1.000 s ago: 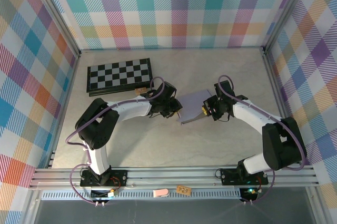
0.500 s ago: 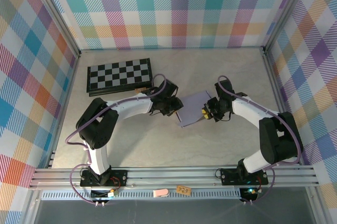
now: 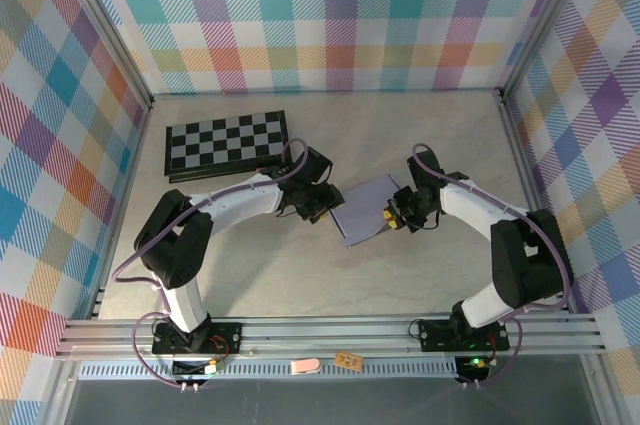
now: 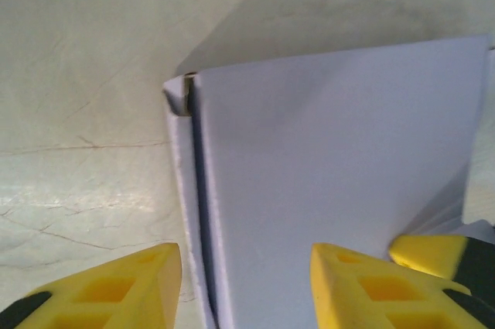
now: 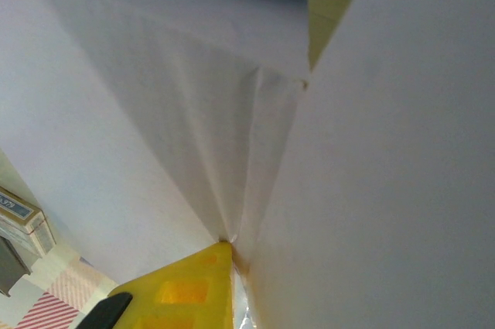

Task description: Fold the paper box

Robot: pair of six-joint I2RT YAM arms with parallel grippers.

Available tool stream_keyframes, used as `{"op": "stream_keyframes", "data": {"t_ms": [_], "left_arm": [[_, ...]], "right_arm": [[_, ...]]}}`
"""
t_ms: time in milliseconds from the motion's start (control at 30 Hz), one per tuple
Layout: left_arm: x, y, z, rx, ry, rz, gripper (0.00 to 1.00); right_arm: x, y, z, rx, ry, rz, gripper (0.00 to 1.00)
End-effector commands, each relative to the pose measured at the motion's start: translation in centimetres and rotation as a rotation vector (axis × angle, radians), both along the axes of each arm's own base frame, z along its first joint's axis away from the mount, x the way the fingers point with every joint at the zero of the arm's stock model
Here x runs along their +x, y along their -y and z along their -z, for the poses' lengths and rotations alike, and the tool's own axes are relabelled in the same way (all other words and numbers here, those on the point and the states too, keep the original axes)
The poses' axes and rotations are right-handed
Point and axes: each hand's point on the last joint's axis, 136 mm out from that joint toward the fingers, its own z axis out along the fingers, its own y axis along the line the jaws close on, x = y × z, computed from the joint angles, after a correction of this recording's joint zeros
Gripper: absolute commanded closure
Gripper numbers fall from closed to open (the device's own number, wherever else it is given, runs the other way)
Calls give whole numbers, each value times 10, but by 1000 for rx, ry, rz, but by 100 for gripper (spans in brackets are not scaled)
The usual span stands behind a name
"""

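Note:
The lavender paper box (image 3: pixel 365 210) lies mid-table, partly folded, one wall raised. My left gripper (image 3: pixel 335 207) is at its left edge and stands open. In the left wrist view its yellow fingers straddle the box's folded left edge (image 4: pixel 193 190) without touching it, and the gripper (image 4: pixel 244 267) holds nothing. My right gripper (image 3: pixel 392 215) is at the box's right side, shut on a raised wall. In the right wrist view one yellow finger (image 5: pixel 186 290) presses into the crease of the card (image 5: pixel 387 151); the other finger is hidden behind the card.
A black-and-white checkerboard (image 3: pixel 227 142) lies at the back left. A small patterned card pack (image 3: pixel 265 173) sits just in front of it, near my left arm. Plaid walls close in the table on three sides.
My left gripper has opened and let go of the box's left edge. The box has shifted slightly toward the front. The right gripper keeps its hold.

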Motion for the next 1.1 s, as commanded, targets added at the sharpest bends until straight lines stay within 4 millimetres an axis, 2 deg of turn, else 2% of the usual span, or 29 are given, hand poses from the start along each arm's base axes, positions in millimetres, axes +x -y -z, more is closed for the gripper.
{"op": "stream_keyframes", "data": {"t_ms": [0, 167, 267, 367, 467, 533, 633, 733, 833, 900, 967, 1067], "left_arm": [[-15, 0, 17, 8, -74, -18, 52], [-3, 23, 28, -84, -54, -37, 54], [-4, 26, 41, -47, -71, -33, 60], [-1, 24, 46, -18, -60, -38, 72], [1, 11, 49, 82, -49, -11, 79], [3, 5, 48, 116, -45, 10, 82], [7, -1, 46, 141, -37, 30, 86], [12, -4, 45, 172, -33, 74, 87], [17, -8, 42, 203, -22, 118, 88], [20, -11, 40, 220, -14, 142, 88], [22, -13, 41, 231, -11, 168, 89], [27, -14, 42, 245, -14, 206, 89]], "right_arm": [[-19, 7, 14, -41, -105, -8, 84], [-21, 7, 16, -37, -117, -4, 84], [-22, 7, 16, -36, -117, -6, 84], [-20, 5, 14, -32, -112, -26, 83], [-20, 6, 3, -54, -111, -89, 65], [-16, 14, -17, -110, -62, -159, 50], [-3, 28, -60, -197, 83, -266, 37], [6, 45, -96, -269, 197, -344, 32], [20, 63, -115, -314, 289, -391, 33], [37, 66, -117, -298, 347, -433, 34], [53, 59, -108, -243, 384, -496, 36], [65, 46, -79, -163, 329, -604, 41]]}}
